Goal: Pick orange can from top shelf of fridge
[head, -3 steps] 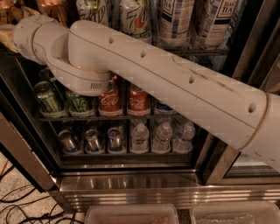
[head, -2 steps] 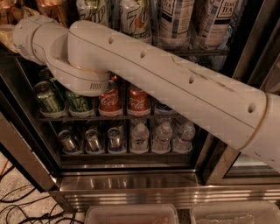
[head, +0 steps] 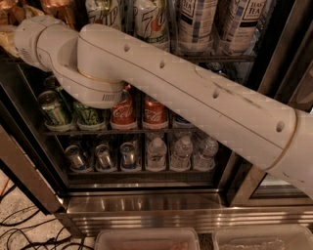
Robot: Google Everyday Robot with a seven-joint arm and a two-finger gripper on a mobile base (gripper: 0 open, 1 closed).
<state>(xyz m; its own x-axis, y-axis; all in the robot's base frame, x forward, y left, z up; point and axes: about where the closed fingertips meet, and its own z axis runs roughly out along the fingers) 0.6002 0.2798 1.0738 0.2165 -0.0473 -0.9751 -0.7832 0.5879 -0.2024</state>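
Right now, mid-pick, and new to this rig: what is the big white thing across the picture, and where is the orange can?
This is the only camera view, and it faces the fridge. The white tube is the robot's arm, stretching from lower right to upper left. Its gripper sits at the top left edge, level with the top shelf and beside the orange can. The lower racks hold green cans, Coca-Cola cans and water bottles. Whether anything is held does not show.
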